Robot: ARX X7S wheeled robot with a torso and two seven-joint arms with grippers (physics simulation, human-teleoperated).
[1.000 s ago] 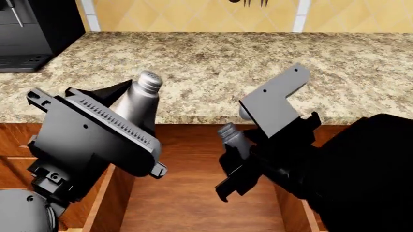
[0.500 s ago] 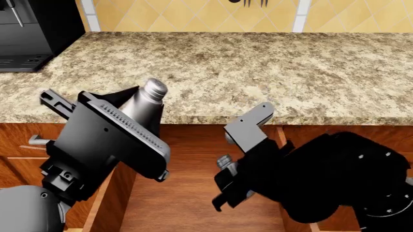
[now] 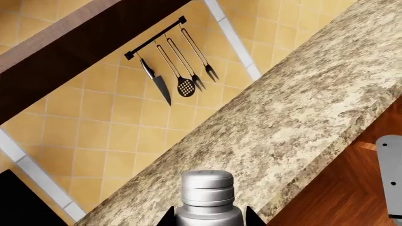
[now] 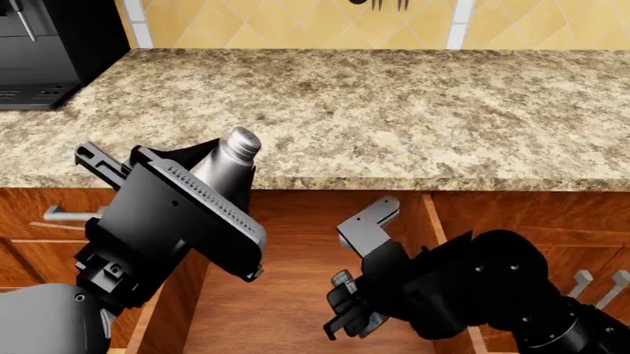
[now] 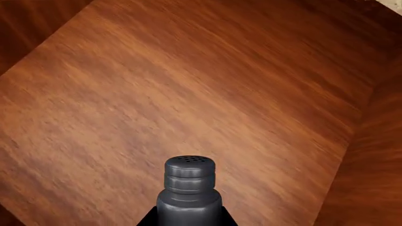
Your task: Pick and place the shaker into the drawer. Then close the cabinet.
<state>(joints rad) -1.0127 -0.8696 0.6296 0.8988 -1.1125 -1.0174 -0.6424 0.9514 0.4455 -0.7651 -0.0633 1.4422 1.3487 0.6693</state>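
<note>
The shaker [image 5: 189, 188], dark grey with a holed cap, is held in my right gripper [image 5: 188, 219], which is shut on its body. It hangs over the plain wooden floor of the open drawer [image 5: 188, 84]. In the head view the right gripper [image 4: 347, 313] sits low inside the drawer [image 4: 285, 280], with the shaker's cap [image 4: 343, 280] just showing. My left gripper [image 4: 218, 177] is shut on a second, lighter silver shaker [image 4: 229, 158] at the front edge of the cabinet's granite top [image 4: 394, 110]. The left wrist view shows that silver shaker [image 3: 208, 197] between the jaws of the left gripper [image 3: 208, 219].
A black coffee machine [image 4: 49, 51] stands at the back left of the counter. Utensils hang on a wall rail [image 3: 172, 61]. A silver bar handle [image 4: 69, 215] sticks out at the left; more handles [image 4: 600, 284] show low at the right. The drawer's side wall [image 4: 172, 295] runs beside my left arm.
My right arm has dropped from counter-edge height down into the drawer, carrying the dark shaker. My left gripper with the silver shaker has drifted a little to the right.
</note>
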